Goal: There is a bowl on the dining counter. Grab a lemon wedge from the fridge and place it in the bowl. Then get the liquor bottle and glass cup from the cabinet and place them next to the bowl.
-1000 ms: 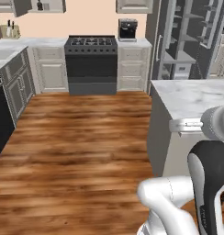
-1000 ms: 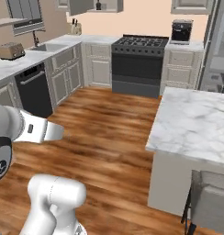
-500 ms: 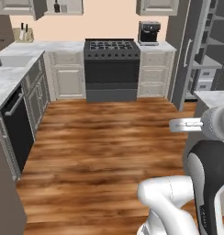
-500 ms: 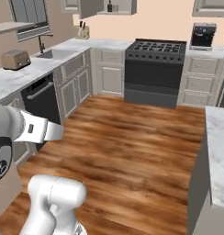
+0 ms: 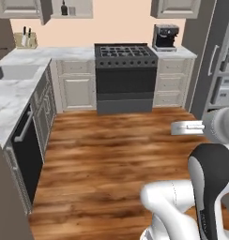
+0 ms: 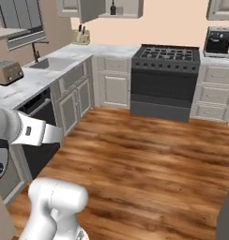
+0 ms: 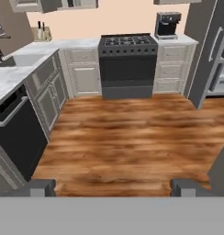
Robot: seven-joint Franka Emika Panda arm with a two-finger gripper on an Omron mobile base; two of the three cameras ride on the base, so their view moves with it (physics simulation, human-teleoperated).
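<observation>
In open cabinet, liquor bottle indistinct

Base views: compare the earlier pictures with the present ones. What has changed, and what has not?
The base has turned left: the stove has slid rightward to mid-picture, the marble island has left the views, and the sink counter shows larger. Nothing was grasped or released. The fingers stay wide open and empty.

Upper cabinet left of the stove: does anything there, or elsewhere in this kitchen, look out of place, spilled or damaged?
The cabinet stands open, a dark bottle visible on its shelf. The fridge at right is open too, shelves exposed. Nothing looks spilled or broken on the floor.
</observation>
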